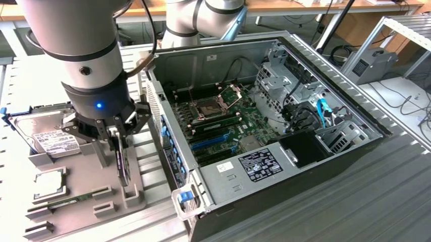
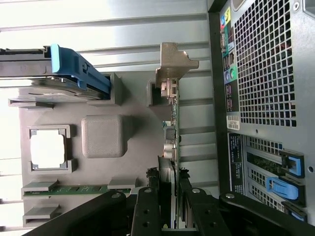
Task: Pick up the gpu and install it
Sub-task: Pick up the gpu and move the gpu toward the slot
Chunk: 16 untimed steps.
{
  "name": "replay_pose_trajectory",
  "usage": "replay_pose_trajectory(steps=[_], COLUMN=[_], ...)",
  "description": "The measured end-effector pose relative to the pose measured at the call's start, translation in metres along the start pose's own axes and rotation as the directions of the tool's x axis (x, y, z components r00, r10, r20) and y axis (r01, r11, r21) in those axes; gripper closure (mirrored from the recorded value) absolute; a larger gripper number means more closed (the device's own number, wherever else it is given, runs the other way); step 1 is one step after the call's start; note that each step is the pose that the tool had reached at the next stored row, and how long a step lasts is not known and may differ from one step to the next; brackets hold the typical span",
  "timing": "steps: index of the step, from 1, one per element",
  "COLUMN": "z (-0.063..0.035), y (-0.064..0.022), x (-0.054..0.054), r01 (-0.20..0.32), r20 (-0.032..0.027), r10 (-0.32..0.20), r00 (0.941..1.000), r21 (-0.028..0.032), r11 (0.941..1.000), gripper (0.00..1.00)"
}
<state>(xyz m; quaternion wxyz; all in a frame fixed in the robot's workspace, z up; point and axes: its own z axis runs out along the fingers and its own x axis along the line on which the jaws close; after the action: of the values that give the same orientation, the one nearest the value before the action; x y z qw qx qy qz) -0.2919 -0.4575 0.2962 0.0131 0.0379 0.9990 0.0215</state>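
**Gripper (image 1: 113, 133) down over gpu (image 1: 122, 164), card lifted clear of holder tray (image 1: 81, 176)**
Gpu hangs on edge out of its slot, running btwn the jaws, metal bracket at the far end from them. Jaws sit either side of the card, clamped on it. PC case (image 1: 269, 126) is beside the jaws, open. Card prob light & stiff but fragile: best held flat-on across board/shroud near mid-length, w/ no squeeze on small parts or edge contacts.

Bright daylight glare bleaches the slatted table (image 2: 98, 14); the computer case (image 1: 202, 65) interior is dimmer.
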Motion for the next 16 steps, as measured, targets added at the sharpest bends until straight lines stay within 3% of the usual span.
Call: replay_pose_trajectory(steps=[16], z=[-0.0036], y=[0.0001], x=[-0.0001], r01=[0.0], r20=[-0.0001], r10=[0.0], r00=[1.0], r21=[0.0], r11=[1.0], gripper=[0.74])
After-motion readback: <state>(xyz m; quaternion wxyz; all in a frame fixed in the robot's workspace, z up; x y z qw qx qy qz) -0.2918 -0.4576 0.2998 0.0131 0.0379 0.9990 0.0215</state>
